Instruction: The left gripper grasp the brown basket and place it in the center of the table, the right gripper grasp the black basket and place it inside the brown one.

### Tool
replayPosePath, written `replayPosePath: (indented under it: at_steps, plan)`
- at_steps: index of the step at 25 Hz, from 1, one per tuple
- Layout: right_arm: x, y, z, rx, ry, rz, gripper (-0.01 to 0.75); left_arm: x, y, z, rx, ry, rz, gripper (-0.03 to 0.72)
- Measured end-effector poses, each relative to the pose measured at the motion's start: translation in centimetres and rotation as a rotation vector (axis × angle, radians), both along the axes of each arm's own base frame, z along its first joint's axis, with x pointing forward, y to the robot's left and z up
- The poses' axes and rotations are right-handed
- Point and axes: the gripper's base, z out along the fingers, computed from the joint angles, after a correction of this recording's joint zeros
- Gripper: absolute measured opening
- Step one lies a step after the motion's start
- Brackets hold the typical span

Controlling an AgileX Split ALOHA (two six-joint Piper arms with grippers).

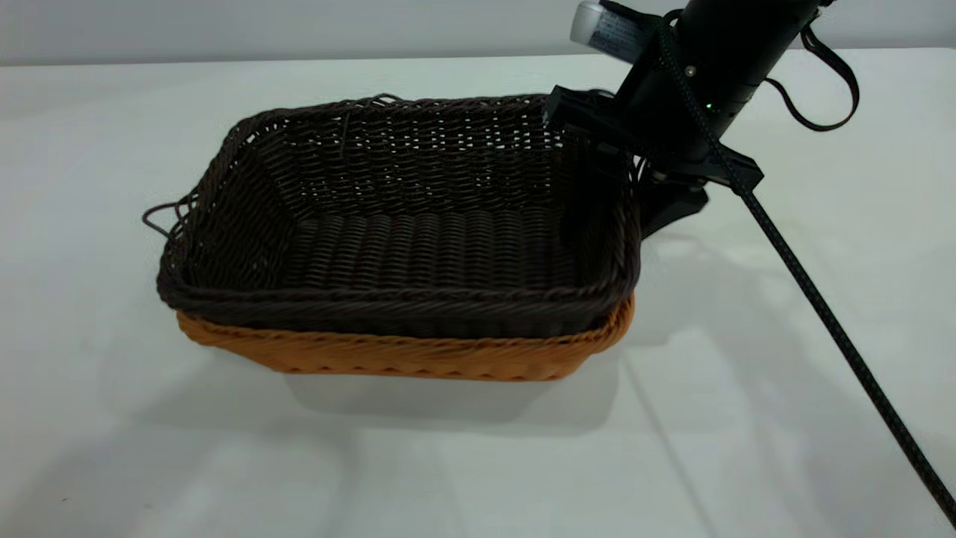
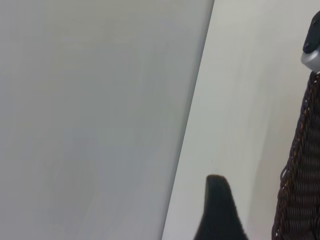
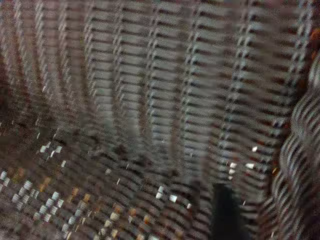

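Note:
The black basket [image 1: 403,217] sits nested inside the brown basket [image 1: 403,355] at the middle of the white table [image 1: 112,418]. Only the brown basket's lower wall and rim show under it. My right gripper [image 1: 635,194] straddles the black basket's right short wall, one finger inside and one outside, jaws open with a gap to the wall. The right wrist view shows the black basket's weave [image 3: 150,100] and one dark finger [image 3: 225,210]. My left gripper [image 2: 217,210] is out of the exterior view. It hangs high above the table, well away from the black basket, and holds nothing.
The right arm's braided cable [image 1: 821,314] runs down to the front right over the table. The table's far edge [image 1: 299,61] meets a grey wall. In the left wrist view the table edge [image 2: 192,120] runs beside a grey surface.

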Motion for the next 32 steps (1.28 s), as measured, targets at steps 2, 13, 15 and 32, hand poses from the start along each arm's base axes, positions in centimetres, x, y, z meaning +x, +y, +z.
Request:
replayPosePath:
  at_steps: [2, 13, 15, 32]
  plan:
    - [0.1, 0.1, 1.1, 0.009, -0.028, 0.035, 0.466, 0.0, 0.0, 0.1, -0.002, -0.001, 0.001, 0.453]
    - [0.0, -1.1, 17.1, -0.05, -0.318, 0.214, 0.566, -4.6, 2.7, 3.9, -0.116, -0.04, 0.069, 0.453]
    - [-1.4, -2.0, 20.8, -0.076, -0.386, 0.212, 0.566, -6.4, 4.0, 4.9, -0.14, -0.046, 0.116, 0.453]
    - [-19.6, -10.3, 31.4, -0.166, -0.657, 0.145, 0.535, -15.2, 11.4, 5.4, -0.35, 0.265, 0.696, 0.453]
